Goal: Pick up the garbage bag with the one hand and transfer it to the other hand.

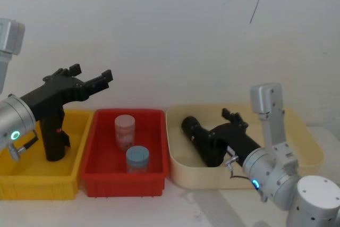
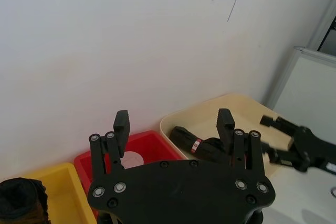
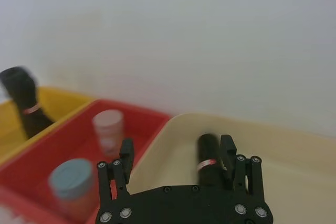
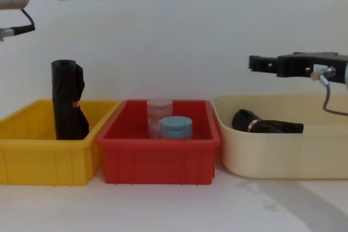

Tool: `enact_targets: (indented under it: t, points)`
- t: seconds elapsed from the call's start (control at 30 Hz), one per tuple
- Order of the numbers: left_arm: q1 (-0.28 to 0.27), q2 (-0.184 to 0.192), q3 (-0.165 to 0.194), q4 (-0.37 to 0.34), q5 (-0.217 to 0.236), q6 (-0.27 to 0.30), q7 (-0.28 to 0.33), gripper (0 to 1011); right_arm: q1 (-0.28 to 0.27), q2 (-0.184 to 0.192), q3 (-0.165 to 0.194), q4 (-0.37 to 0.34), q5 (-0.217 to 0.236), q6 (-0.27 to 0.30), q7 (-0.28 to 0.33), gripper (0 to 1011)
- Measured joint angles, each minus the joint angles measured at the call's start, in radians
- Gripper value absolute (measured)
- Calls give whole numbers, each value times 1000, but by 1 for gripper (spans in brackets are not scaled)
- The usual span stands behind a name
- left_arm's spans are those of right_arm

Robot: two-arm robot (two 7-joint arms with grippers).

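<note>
Garbage bag on its side in the cream bin, rightmost of three bins on the desk, with the red-and-white band near the end turned toward the red bin. Right claw, on the blue-ringed arm, hovering above the cream bin and over the bag, fingers spread wide, holding nothing, clear of the roll. Left claw, on the green-ringed arm, raised high over the yellow bin, also wide open and empty, pointing toward the right side. Upright in the yellow bin, a lumpier black roll with a small red mark. In the red bin, between the other two, a clear jar at the back and a blue-lidded jar just in front of it.
</note>
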Motion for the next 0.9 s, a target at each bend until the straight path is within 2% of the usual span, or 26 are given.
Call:
enact_targets:
  t: [0.07, 0.23, 0.4, 0.47, 0.53, 0.9]
  points:
    - [0, 0, 0, 0, 0, 0, 0, 1002, -4, 1, -5, -8, 0, 7, 3, 1000]
    - [1, 1, -1, -2, -1, 0, 1, 1001, -24, 2, -44, -59, -12, 67, 14, 1000]
    - [2, 1, -2, -2, -1, 0, 2, 1002, -35, -13, -94, -99, -41, 143, 4, 1000]
    - [2, 1, -2, -3, -1, 0, 2, 1002, -36, -15, -99, -101, -45, 152, 1, 1000]
    - [2, 1, -2, -3, -1, 0, 3, 1002, -37, -31, -119, -110, -63, 182, -18, 1000]
    - [3, 2, -3, -4, -1, 0, 3, 1002, -12, -94, -181, -97, -123, 250, -75, 1000]
